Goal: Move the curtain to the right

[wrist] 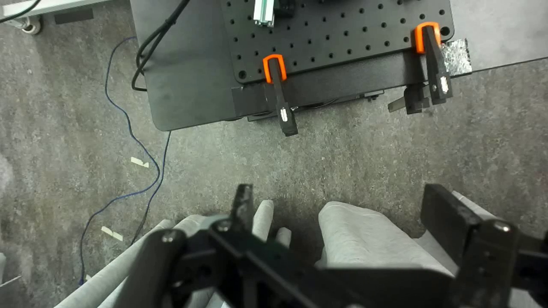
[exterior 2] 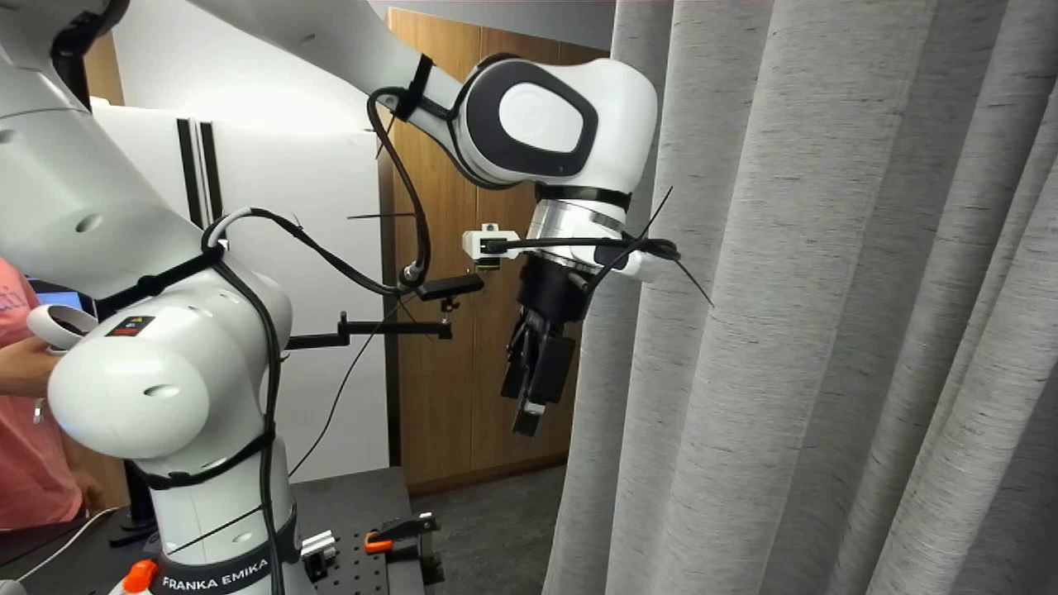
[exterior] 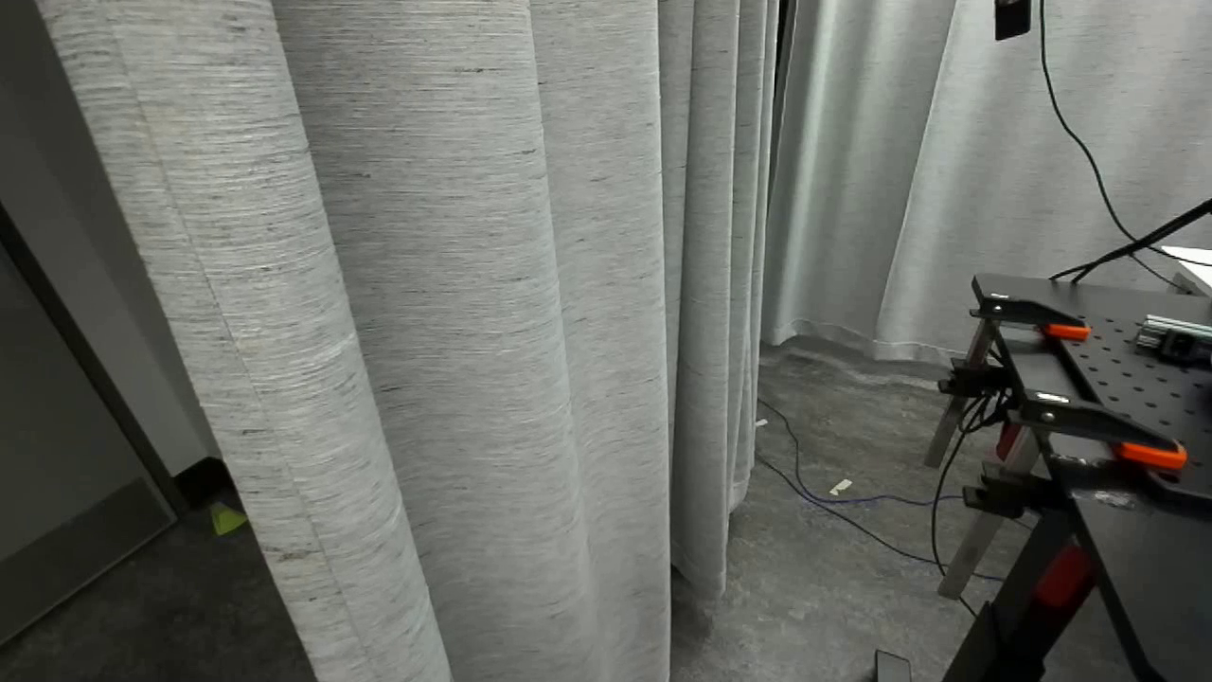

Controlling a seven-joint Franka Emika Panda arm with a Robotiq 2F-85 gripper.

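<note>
The curtain is tall light grey-white fabric with deep vertical folds. It fills the middle and left of an exterior view (exterior: 473,313) and the right side of an exterior view (exterior 2: 785,314). My gripper (exterior 2: 527,409) points downward just beside the curtain's near edge, with a small gap apparent. In the wrist view, the gripper's fingers (wrist: 338,196) are wide apart with nothing held. Folds of the curtain (wrist: 364,239) show below and beyond the fingers, partly hidden by the gripper body. The gripper is out of view in the exterior view mostly filled by the curtain.
A dark table (wrist: 188,98) with a perforated plate and orange-tipped clamps (wrist: 280,94) stands beside the curtain. Blue cables (wrist: 132,132) lie on the floor. A plainer white curtain (exterior: 852,170) hangs further back. A wooden cabinet (exterior 2: 438,330) stands behind the arm. A person (exterior 2: 33,413) is at the left.
</note>
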